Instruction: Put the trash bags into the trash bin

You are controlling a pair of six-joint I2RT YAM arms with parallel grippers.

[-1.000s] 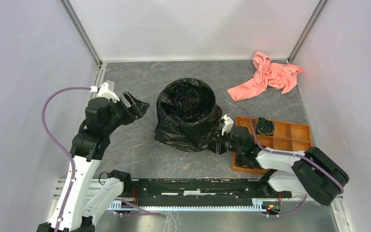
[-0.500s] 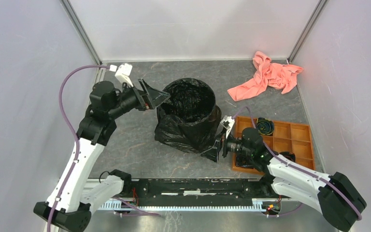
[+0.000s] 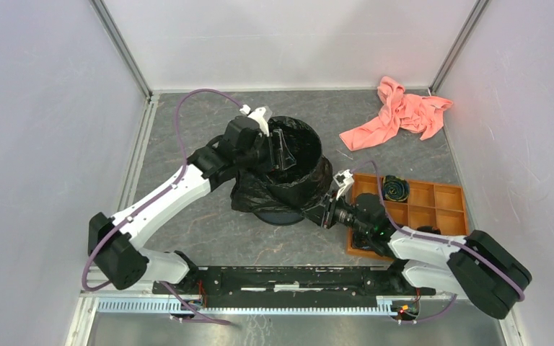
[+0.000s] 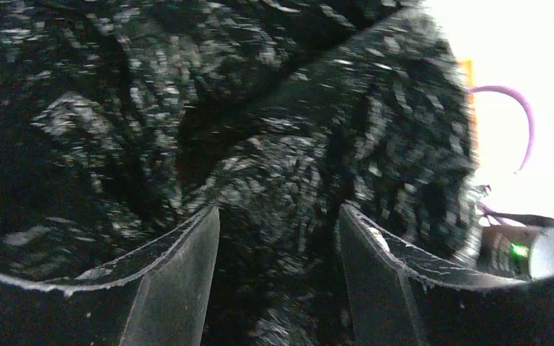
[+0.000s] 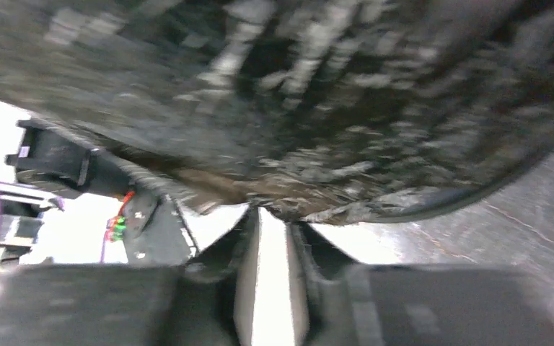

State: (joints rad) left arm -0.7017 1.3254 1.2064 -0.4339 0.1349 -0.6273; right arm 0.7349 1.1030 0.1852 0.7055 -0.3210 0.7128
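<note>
The trash bag [image 3: 260,193], glossy wrinkled black film, lines the mouth of the trash bin [image 3: 277,218] and drapes down its sides, hiding nearly all of the bin but its dark base. My left gripper [image 3: 283,149] reaches over the left rim into the mouth. In the left wrist view it [image 4: 278,209] stands open, with crinkled film [image 4: 274,144] filling the view beyond its fingers. My right gripper [image 3: 322,214] is low at the bin's right side. Its jaws [image 5: 273,211] are nearly together, with the bag's hanging hem [image 5: 317,209] caught at their tips.
A salmon-pink cloth [image 3: 398,112] lies at the back right. An orange compartment tray [image 3: 440,205] holding a small black roll [image 3: 395,189] sits partly beneath my right arm. Enclosure walls stand close on both sides.
My left arm swung right from beside the bin and now reaches over its rim. My right gripper opened wide, then narrowed onto the hem. The bin's base now shows below the bag.
</note>
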